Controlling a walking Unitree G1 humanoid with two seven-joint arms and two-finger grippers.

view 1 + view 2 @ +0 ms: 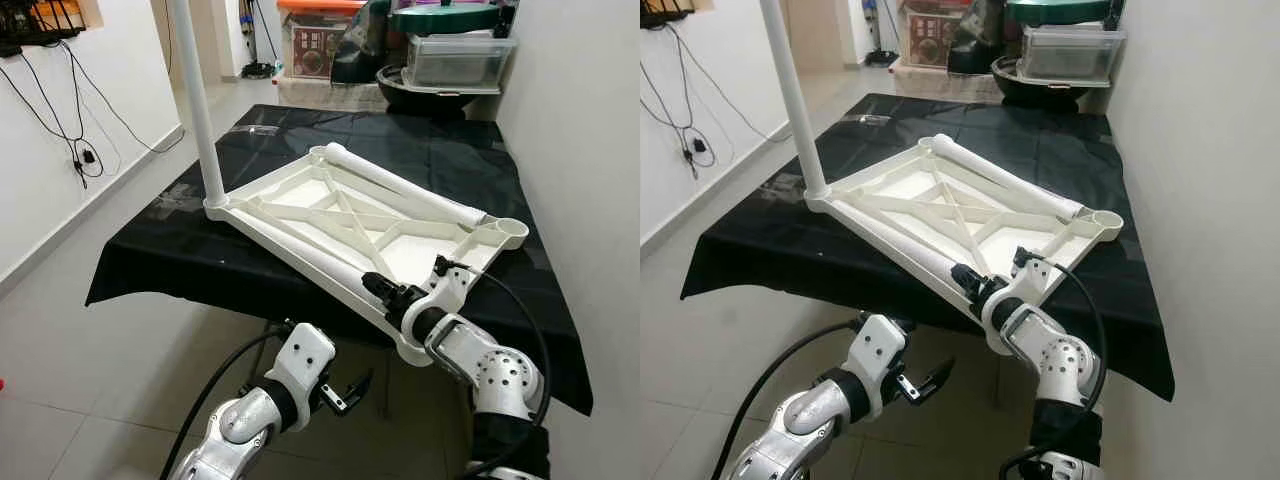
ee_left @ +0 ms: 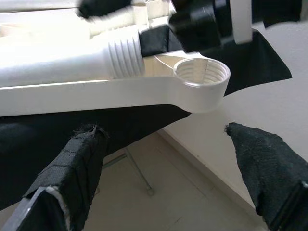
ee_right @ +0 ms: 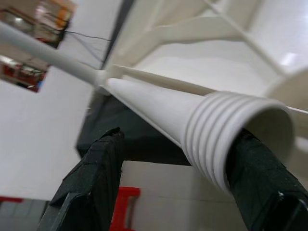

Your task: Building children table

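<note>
The white children's tabletop (image 1: 420,250) lies upside down on a table draped in black cloth (image 1: 170,255). One white leg (image 1: 197,100) stands upright, screwed into the far-left corner. A second leg (image 1: 400,185) lies loose along the far rim. My right gripper (image 1: 383,291) is open at the threaded end (image 3: 226,139) of a third leg (image 1: 320,262), which lies along the near rim and points at the near-right corner socket (image 2: 201,77). My left gripper (image 1: 350,390) hangs open in front of the table's near edge, with nothing between its fingers (image 2: 77,168).
A white wall runs close along the right side of the table. Storage boxes (image 1: 455,60) and a dark tub are stacked behind the far edge. Cables (image 1: 80,150) hang on the left wall. Tiled floor lies in front and to the left.
</note>
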